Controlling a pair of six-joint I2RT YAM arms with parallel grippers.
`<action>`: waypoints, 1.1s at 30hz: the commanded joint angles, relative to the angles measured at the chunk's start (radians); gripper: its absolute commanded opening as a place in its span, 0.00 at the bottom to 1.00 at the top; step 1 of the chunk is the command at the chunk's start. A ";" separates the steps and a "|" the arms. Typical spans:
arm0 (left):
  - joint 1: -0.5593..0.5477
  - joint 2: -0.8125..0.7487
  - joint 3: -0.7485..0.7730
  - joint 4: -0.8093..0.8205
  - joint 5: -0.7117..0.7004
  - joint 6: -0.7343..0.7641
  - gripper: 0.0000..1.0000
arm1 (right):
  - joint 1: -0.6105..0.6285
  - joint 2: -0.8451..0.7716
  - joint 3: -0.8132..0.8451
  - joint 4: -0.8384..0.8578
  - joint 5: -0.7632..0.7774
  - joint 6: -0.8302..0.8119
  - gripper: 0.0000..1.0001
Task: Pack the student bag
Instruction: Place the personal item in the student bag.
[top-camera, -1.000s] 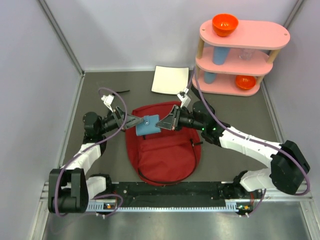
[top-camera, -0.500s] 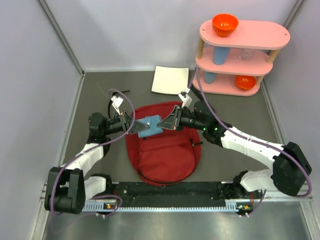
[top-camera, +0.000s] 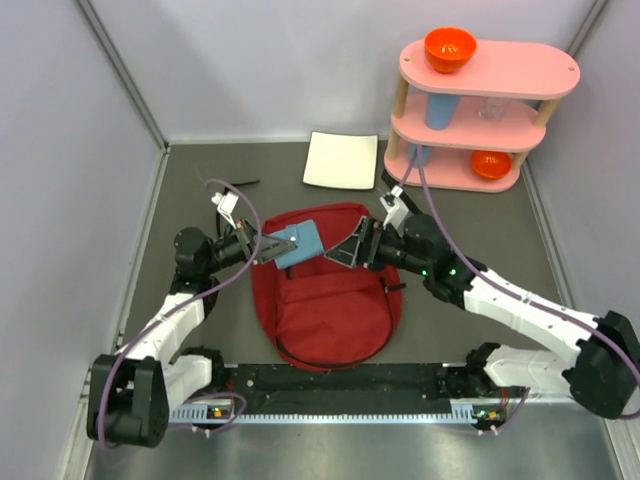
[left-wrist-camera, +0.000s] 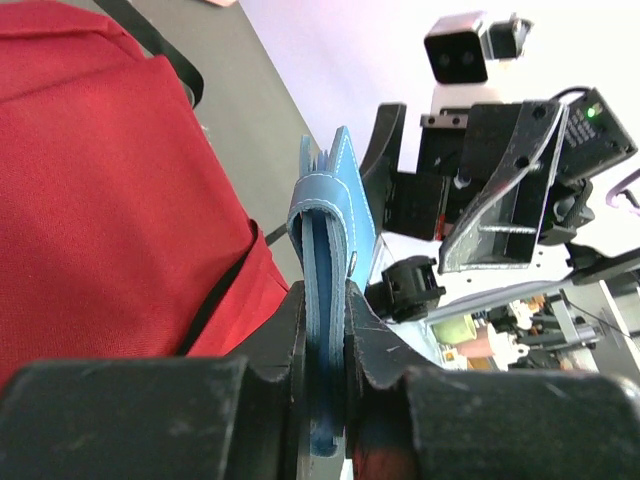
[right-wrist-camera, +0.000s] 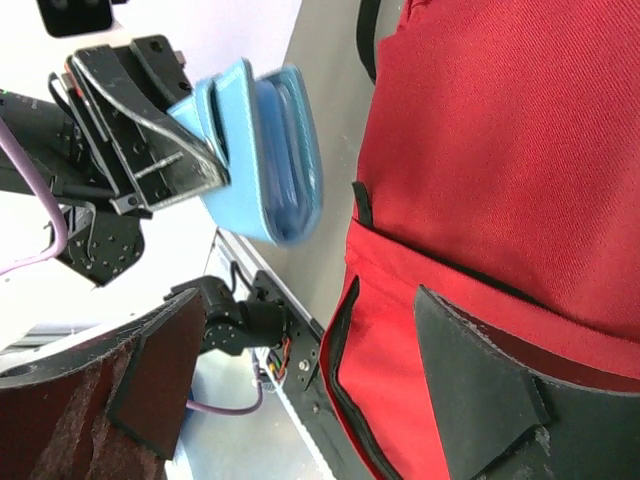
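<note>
The student bag (top-camera: 325, 300) lies flat on the dark table, dark red with black zippers; it also fills much of the wrist views (left-wrist-camera: 100, 180) (right-wrist-camera: 500, 130). Above its top end hangs a flat blue wallet (top-camera: 298, 243) (left-wrist-camera: 330, 220) (right-wrist-camera: 265, 150), tilted. My left gripper (top-camera: 272, 248) (left-wrist-camera: 325, 300) is shut on the wallet's left edge, and the wallet stands upright between its pads. Just right of the wallet, clear of it, my right gripper (top-camera: 345, 250) (right-wrist-camera: 315, 370) is open over the bag with nothing between its fingers.
A pink three-tier shelf (top-camera: 480, 110) stands at the back right with an orange bowl (top-camera: 450, 48) on top, a blue cup (top-camera: 437, 110) and a second orange bowl (top-camera: 491, 163) lower down. A white sheet (top-camera: 341, 160) lies behind the bag. Grey walls close in left and right.
My left gripper closed on the blue wallet. My right gripper let go of it, opened and drew back to the right. The wallet tipped up slightly at its right end.
</note>
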 joint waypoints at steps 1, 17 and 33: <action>-0.006 -0.063 0.030 0.000 -0.089 0.007 0.00 | -0.002 -0.056 -0.049 0.040 -0.003 0.028 0.84; -0.124 -0.066 -0.018 0.101 -0.133 -0.041 0.00 | -0.002 0.093 -0.072 0.440 -0.084 0.200 0.89; -0.167 -0.042 -0.012 -0.009 -0.165 0.040 0.51 | -0.007 0.099 -0.124 0.515 -0.065 0.194 0.02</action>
